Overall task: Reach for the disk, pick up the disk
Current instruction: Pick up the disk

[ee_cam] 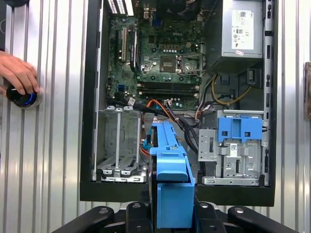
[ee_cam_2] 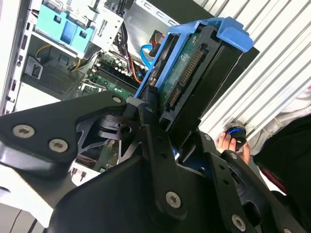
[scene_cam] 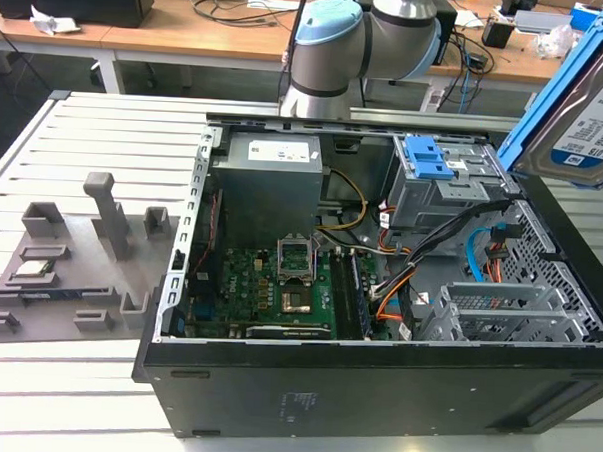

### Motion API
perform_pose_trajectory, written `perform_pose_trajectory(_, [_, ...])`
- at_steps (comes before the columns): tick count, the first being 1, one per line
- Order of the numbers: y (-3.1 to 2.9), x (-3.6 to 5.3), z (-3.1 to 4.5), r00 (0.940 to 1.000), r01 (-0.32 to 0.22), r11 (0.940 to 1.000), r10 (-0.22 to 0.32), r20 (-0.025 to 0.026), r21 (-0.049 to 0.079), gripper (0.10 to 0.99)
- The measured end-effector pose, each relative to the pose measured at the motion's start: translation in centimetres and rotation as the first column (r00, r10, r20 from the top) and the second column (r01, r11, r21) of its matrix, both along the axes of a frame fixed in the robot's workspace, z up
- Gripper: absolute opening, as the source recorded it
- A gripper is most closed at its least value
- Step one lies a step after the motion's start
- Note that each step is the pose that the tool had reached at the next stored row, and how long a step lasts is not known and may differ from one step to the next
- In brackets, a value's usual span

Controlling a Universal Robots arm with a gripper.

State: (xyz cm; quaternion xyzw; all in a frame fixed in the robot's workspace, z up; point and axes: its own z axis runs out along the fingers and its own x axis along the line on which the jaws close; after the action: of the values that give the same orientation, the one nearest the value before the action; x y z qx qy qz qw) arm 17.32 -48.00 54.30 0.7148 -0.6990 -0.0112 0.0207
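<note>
The disk [scene_cam: 595, 117] hangs tilted in the air above the open computer case [scene_cam: 374, 389], at the exterior view's right edge. Its silver labelled face and blue frame show there. In the second wrist view the disk [ee_cam_2: 187, 82] stands between the black fingers [ee_cam_2: 146, 121] of my gripper [ee_cam_2: 180, 133], its connector edge and green board facing the camera. In the first wrist view I see the disk [ee_cam: 170, 170] edge-on, blue frame toward the camera, with my gripper [ee_cam: 172, 211] shut on it from both sides. The empty drive bay [ee_cam: 119, 141] lies below it.
Inside the case are the motherboard [scene_cam: 269, 285], the power supply [scene_cam: 273, 180], a drive cage with a bright blue latch [scene_cam: 432, 157] and loose cables [scene_cam: 420, 261]. A grey fixture plate [scene_cam: 70, 266] lies at the exterior view's left. A person's hand [ee_cam: 17, 73] rests on a blue-lit knob [ee_cam: 24, 98].
</note>
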Motion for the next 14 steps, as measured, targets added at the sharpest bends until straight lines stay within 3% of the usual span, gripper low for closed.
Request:
perform_pose_trajectory(4, [-0.24,0.00,-0.14,1.0000,0.000,1.0000,0.000,0.0001,0.000,0.361])
perform_pose_trajectory(7, [-0.37,0.00,-0.78,1.0000,0.000,1.0000,0.000,0.0000,0.000,0.361])
perform_pose_trajectory(10, [-1.08,-0.01,-1.70,1.0000,0.000,1.0000,0.000,0.0000,0.000,0.361])
perform_pose_trajectory(11, [-1.34,-0.43,-2.08,1.0000,0.000,1.0000,0.000,0.0000,0.000,0.361])
perform_pose_trajectory(14, [-1.79,-0.66,-2.41,1.0000,0.000,1.0000,0.000,0.0000,0.000,0.361])
